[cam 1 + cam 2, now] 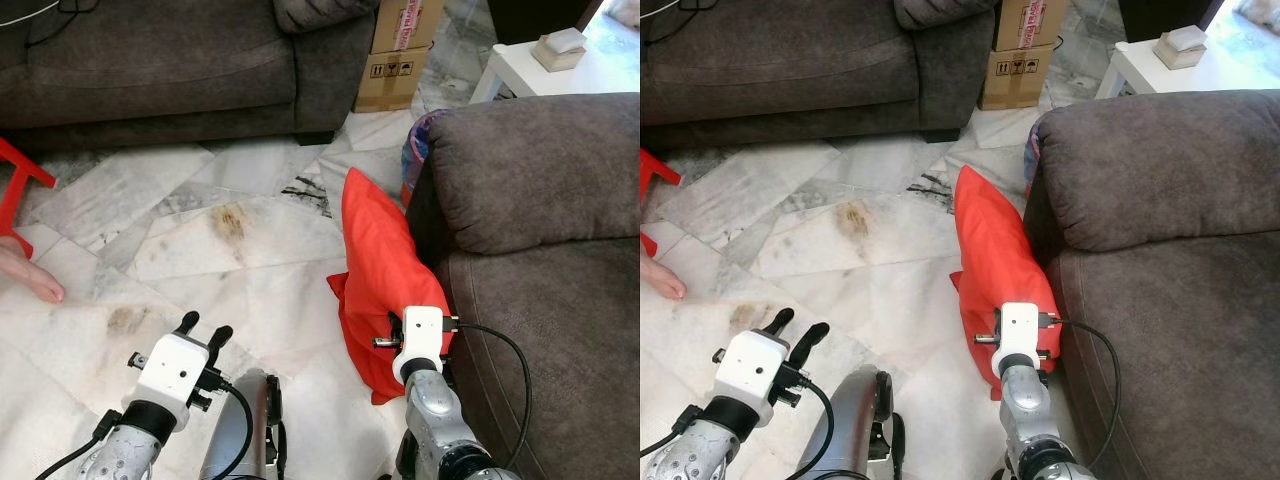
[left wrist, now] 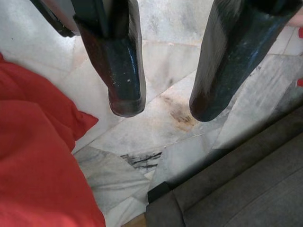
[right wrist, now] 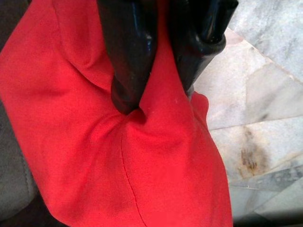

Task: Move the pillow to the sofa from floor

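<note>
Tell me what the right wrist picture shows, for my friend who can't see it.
The right gripper has its two black jaws pinched shut on a fold of a red pillow. Beside the pillow is the pale marble floor with a brown stain, and on the other side a strip of the grey sofa.

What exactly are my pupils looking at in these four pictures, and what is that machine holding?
This is a walking humanoid robot with two silver arms, each ending in a two-fingered black claw. Two pictures come from cameras in its head, looking down; the other two from cameras on its wrists, looking along the fingers. The right claw is pinched shut on a red fabric pillow, which stands on end on the pale marble floor, leaning against the grey-brown fabric sofa on the robot's right. The left claw hovers open over the floor, holding nothing. A cardboard box and another dark sofa stand farther off.
</note>
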Controlling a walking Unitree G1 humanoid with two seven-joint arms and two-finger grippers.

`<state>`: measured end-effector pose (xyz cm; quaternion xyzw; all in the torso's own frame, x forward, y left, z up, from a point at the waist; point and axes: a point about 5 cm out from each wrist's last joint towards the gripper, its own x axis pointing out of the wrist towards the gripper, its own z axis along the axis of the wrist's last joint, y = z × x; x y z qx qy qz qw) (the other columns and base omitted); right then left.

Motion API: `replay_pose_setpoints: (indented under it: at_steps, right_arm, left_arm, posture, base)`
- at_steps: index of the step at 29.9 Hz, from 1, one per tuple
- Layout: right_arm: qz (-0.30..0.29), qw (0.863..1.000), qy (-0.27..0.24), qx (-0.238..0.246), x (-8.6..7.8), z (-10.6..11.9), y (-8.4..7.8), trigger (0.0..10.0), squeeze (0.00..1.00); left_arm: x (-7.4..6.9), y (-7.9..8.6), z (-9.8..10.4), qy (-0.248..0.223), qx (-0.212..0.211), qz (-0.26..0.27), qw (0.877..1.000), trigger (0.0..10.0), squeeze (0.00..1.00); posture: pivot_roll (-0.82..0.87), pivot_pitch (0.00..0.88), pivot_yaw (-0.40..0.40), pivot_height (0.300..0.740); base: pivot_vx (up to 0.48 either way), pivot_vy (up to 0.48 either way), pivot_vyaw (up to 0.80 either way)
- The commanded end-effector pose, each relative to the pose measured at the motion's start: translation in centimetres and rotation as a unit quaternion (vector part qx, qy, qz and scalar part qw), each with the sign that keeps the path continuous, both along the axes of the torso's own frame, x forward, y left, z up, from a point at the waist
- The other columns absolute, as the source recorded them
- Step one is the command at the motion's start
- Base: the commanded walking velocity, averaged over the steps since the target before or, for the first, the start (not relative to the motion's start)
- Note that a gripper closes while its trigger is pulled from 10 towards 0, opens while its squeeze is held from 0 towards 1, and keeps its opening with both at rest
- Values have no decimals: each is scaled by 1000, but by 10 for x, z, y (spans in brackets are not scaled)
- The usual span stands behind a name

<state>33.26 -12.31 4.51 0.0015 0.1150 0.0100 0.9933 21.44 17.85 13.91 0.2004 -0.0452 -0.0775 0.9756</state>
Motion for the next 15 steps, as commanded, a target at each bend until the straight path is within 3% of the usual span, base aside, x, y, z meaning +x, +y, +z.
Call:
replay_pose_setpoints:
  at_steps: [1,9,10,15]
  right_arm:
    - [-6,1000,27,13,-7,-11,-2,0,0]
    - [-11,999,19,41,-5,-8,-9,0,0]
    - [-15,999,18,45,-5,-8,-12,10000,0]
    - [-36,998,15,59,-6,-7,-26,10000,0]
  left_arm:
    - [-2,-1,-9,18,10,-3,1000,10000,0]
    - [13,-3,-13,13,-4,-6,1000,10000,0]
    - [16,-4,-13,12,-12,-7,1000,10000,0]
    - [35,-6,-14,9,-39,-14,999,10000,0]
  posture:
    - [365,309,-32,603]
    - [319,257,-27,603]
    - [302,231,-19,603]
    - [241,158,19,603]
  base:
    - [0,0,0]
    - [0,0,0]
    - [0,0,0]
    - [0,0,0]
